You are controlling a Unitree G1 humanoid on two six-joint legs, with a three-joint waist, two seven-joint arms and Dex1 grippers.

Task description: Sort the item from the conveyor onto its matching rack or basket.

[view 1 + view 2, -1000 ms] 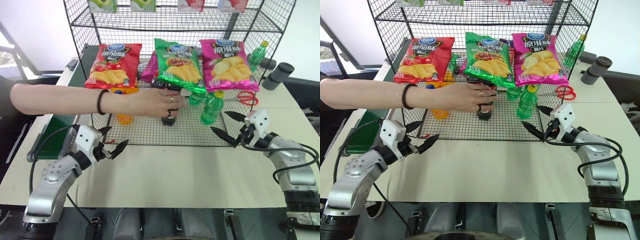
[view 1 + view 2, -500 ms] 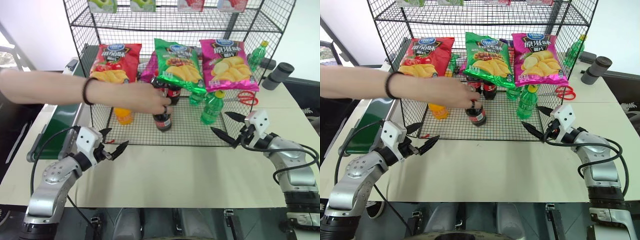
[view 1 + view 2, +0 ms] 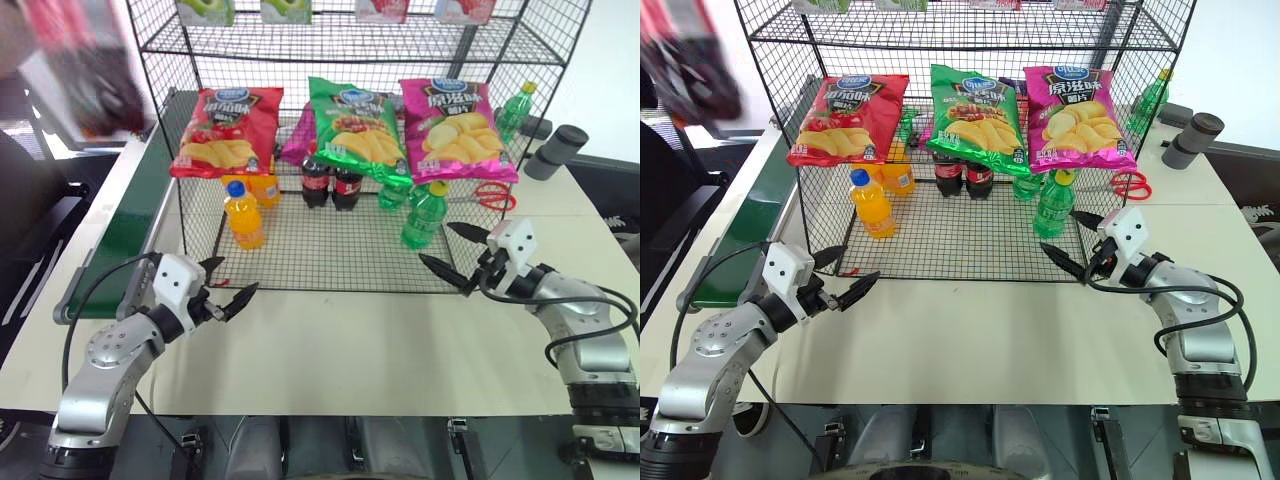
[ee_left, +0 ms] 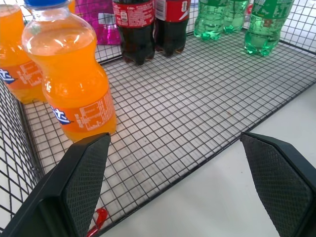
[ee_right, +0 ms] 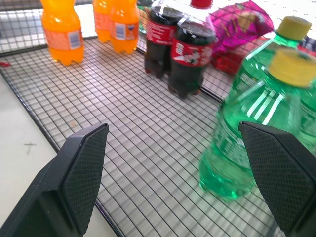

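I see the wire basket on the tabletop, its floor carrying two cola bottles side by side under the green chip bag, with red and pink chip bags either side. An orange-drink bottle stands forward on the left, another just behind it; green bottles stand on the right, nearest my right claw. Red scissors lie behind the mesh on the right. The conveyor runs along the basket's left side, its belt bare where I see it. At top left a blurred dark-and-red shape is lifted above the belt — I cannot confirm what it is.

Left claw — spread wide, holding nothing, hovering over the tabletop just short of the basket's front wall. Right claw also wide apart, empty, at the front right corner, touching nothing.
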